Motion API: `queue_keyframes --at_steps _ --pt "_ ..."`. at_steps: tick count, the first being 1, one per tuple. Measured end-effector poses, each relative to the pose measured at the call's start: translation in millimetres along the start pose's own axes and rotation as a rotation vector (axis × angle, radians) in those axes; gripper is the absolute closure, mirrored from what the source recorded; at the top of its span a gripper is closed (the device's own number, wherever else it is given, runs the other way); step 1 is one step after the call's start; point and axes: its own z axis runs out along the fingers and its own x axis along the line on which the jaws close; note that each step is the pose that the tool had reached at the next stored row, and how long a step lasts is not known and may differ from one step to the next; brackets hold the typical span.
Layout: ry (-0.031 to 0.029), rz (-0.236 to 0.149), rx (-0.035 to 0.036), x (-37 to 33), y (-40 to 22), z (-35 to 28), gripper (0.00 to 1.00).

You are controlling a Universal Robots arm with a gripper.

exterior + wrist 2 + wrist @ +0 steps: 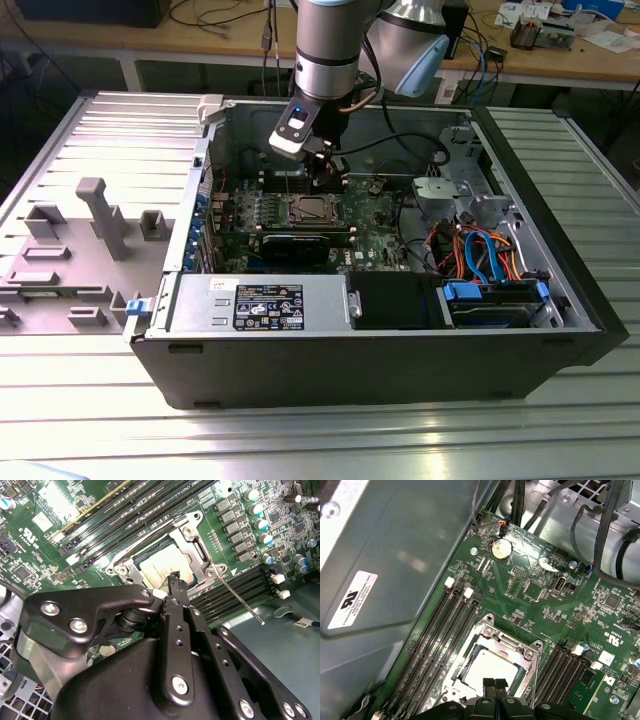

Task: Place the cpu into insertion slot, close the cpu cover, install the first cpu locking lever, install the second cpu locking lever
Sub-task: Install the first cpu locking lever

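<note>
**Although the cpu is seated, the levers look unfinished**

Since the cpu (487, 672) lies flat inside the slot (307, 210) on the green board (540, 605), the first step appears done. Its silver top shows through the window of the cover (512, 642). This frame seems to lie down around the cpu, so I judge the second step done as well, or very close to it.

What is left, as I judge, is the locking. One thin lever (240, 600) leaves a corner of the cover and points away over the memory slots (250, 582), with its end free above the case floor. It does not lie along the frame, so it looks not hooked. About the other lever I cannot say if it is latched.

The pincer (495, 684) hangs low inside the open case (380, 350), just above the slot in the exterior view. In the first wrist view its two fingertips (490, 685) stand pressed together, closed, with nothing between them, near one edge of the cpu. Whether they touch the cover or the cpu I cannot tell.
</note>
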Motion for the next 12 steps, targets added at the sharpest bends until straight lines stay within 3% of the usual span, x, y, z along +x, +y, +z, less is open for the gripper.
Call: queue_keyframes --at_steps 12 --pt "-0.0002 -0.016 0.0001 0.0 0.0 0.0 0.89"
